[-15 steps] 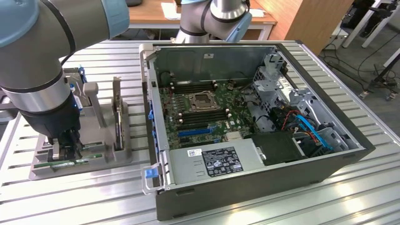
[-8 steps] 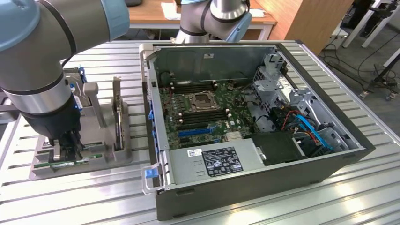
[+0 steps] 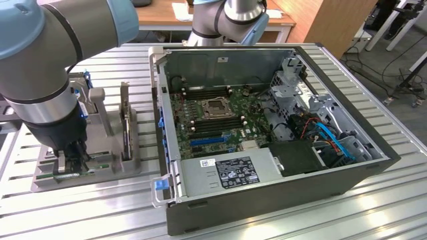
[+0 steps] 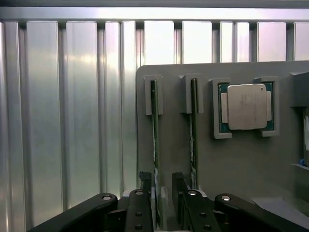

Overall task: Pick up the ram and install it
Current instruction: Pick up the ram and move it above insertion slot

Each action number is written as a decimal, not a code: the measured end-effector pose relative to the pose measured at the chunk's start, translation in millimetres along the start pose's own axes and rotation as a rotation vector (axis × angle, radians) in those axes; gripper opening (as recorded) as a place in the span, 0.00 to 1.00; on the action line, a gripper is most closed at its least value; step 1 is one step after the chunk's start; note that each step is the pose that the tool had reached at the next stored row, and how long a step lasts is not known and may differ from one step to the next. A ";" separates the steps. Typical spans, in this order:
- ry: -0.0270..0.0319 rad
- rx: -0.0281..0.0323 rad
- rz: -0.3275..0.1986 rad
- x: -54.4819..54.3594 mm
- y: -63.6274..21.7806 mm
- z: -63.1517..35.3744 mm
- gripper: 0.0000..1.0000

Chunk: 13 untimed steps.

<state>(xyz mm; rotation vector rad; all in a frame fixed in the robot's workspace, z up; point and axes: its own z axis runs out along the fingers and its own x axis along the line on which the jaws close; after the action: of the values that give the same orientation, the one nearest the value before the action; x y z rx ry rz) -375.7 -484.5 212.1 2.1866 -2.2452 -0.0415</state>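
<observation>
Standing on edge in a slot of the grey holder [image 4: 241, 164] on the counter [image 4: 72, 121], likely so both faces can be gripped: ram [image 4: 155, 130]; jaws apart, straddling it, not clamped; twin stick [image 4: 193, 125] in the next slot

Silver arm [image 3: 47, 107], blue caps [image 3: 17, 22], black end effector [image 3: 72, 162]

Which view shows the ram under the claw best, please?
The wrist view: the ram stands on edge in the grey holder, its top edge running between the fingers of the open claw. In the exterior view the arm hides most of it, leaving a green sliver by the claw.
</observation>
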 end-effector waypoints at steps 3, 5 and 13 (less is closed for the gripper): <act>0.0000 0.0000 0.000 0.0 0.0 2.2 0.31; 0.0000 0.0000 0.000 0.1 -0.1 3.6 0.31; 0.0001 -0.0001 0.000 0.1 -0.1 6.3 0.31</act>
<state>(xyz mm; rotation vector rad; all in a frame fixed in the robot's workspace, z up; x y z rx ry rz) -375.7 -484.5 205.8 2.1864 -2.2452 -0.0415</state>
